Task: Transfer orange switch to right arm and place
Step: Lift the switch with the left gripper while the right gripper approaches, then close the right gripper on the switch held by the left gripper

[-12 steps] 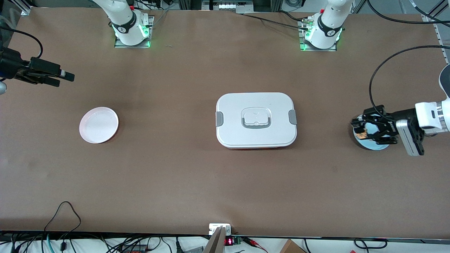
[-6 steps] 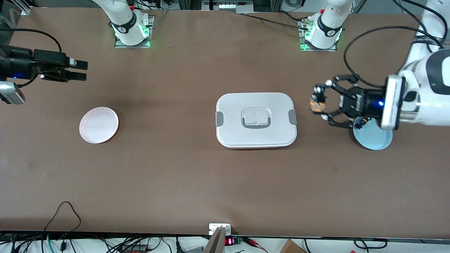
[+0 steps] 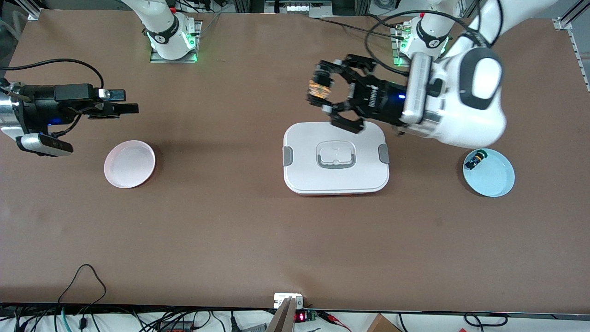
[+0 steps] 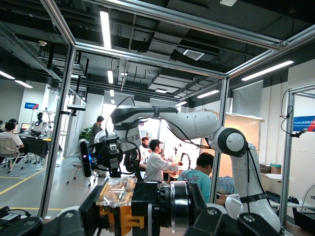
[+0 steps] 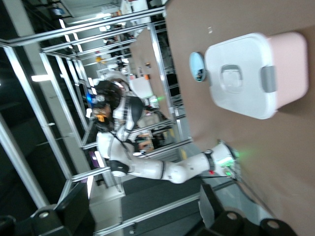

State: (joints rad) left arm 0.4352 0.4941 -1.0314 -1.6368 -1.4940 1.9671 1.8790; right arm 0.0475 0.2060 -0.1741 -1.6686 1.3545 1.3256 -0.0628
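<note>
Clamped in the left end effector (image 3: 321,97) above the tabletop (image 3: 258,240), just past the white lunch box's (image 3: 335,157) 12 o'clock edge, the orange switch (image 3: 315,88) lies toward 9 o'clock, where the right end effector (image 3: 131,102), fingers apart, points back.

Open tabletop (image 3: 258,230) between the two grippers; only the white lidded box (image 3: 336,157) stands mid-table. Left gripper (image 3: 322,99), closed on the orange switch (image 3: 317,89), hangs over the box's farther edge. Right gripper (image 3: 122,102), fingers parted, hangs above bare table near the pink plate (image 3: 129,163).
</note>
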